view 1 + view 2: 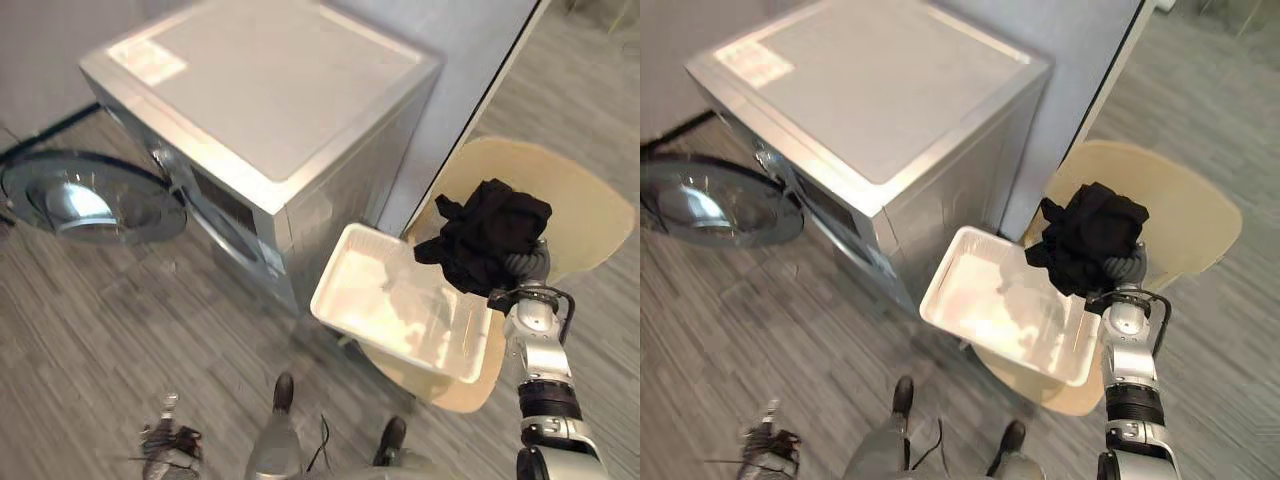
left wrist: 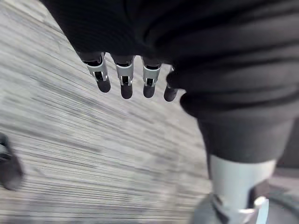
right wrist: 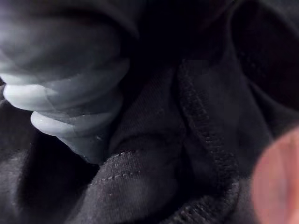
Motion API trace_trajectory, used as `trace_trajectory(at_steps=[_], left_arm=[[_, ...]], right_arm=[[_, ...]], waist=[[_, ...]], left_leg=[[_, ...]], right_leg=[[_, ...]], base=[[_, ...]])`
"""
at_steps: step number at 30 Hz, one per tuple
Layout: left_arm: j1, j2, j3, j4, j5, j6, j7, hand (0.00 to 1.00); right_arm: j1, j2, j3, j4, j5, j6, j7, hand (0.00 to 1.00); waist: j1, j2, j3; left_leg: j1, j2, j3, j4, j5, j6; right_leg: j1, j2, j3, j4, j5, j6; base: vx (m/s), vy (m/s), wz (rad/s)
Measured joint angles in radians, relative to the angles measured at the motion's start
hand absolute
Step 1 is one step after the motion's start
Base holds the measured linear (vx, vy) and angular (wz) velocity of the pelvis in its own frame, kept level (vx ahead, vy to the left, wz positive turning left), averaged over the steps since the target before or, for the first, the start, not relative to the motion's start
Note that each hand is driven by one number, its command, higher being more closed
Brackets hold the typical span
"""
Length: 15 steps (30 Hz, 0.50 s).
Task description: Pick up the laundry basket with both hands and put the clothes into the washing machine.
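Left eye view: my right hand [image 1: 528,266] stands raised over the far end of the white laundry basket [image 1: 375,285], with 1 black garment [image 1: 490,235] bunched on top of it and hanging clear of the basket. The cloth swallows most of the hand, and the right wrist view gives me dark fabric against the ribbed cover; the hand is clenched on the garment. The basket sits on a beige chair [image 1: 590,215], just beside the washing machine [image 1: 270,90], whose round door [image 1: 85,205] hangs wide open on the far side from the chair. My left hand [image 2: 123,77] hangs low over the floor, fingers straight and holding nothing.

I judge the step in hand to be the transfer of clothes from basket to drum. The next move calls for swinging the right arm across the basket and round the machine's front corner, low enough to meet the opening, without the loose cloth slipping off on the way.
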Motion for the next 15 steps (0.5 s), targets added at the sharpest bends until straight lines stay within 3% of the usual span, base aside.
trace_trajectory(at_steps=[2, 5, 9, 12, 14, 15], left_arm=[[-0.005, 0.039, 0.08, -0.21, 0.003, -0.011, 0.047, 0.0], [-0.012, 0.035, 0.089, -0.56, 0.062, -0.095, 0.147, 0.0], [-0.07, 0.036, 0.003, -0.702, 0.221, -0.124, 0.215, 0.0], [-0.08, 0.048, -0.221, -0.764, 0.28, -0.124, 0.19, 0.0], [-0.146, 0.066, -0.428, -0.77, 0.202, -0.136, 0.107, 0.0], [-0.169, 0.066, -0.476, -0.77, 0.165, -0.137, 0.077, 0.0]], right_arm=[[0.013, 0.0, -0.039, -0.081, 0.001, -0.011, 0.014, 1.0], [0.02, 0.001, -0.087, -0.185, -0.014, -0.042, 0.006, 1.0], [0.016, 0.001, -0.074, -0.27, -0.032, -0.054, -0.013, 1.0], [-0.017, 0.011, -0.025, -0.299, -0.027, -0.068, -0.017, 1.0], [-0.069, 0.02, 0.032, -0.301, -0.012, -0.08, -0.014, 1.0], [-0.087, 0.027, 0.047, -0.301, -0.006, -0.083, -0.013, 1.0]], waist=[[-0.003, 0.007, -0.053], [-0.004, 0.029, -0.084], [-0.024, 0.071, -0.114], [-0.029, 0.093, -0.129], [-0.047, 0.097, -0.132], [-0.051, 0.097, -0.132]], left_leg=[[0.005, 0.005, 0.001, 0.0, -0.004, -0.005], [0.033, -0.001, 0.002, 0.0, -0.006, -0.006], [0.062, -0.005, 0.01, -0.001, -0.007, -0.005], [0.071, 0.001, 0.027, -0.003, -0.01, -0.009], [0.076, 0.002, 0.028, -0.005, -0.011, -0.011], [0.077, 0.002, 0.028, -0.005, -0.011, -0.011]], right_leg=[[0.013, 0.008, -0.005, -0.014, 0.0, 0.0], [0.041, 0.003, -0.005, -0.015, 0.0, 0.0], [0.064, -0.001, -0.004, -0.017, 0.0, 0.0], [0.068, 0.006, 0.014, -0.033, 0.007, -0.008], [0.081, 0.011, 0.015, -0.053, 0.021, -0.014], [0.082, 0.011, 0.016, -0.054, 0.022, -0.014]], base=[[0.06, -0.018, -0.02], [0.03, -0.004, 0.01], [-0.05, 0.023, 0.01], [-0.08, 0.016, -0.15], [-0.08, 0.015, -0.04], [-0.08, 0.018, -0.04]])
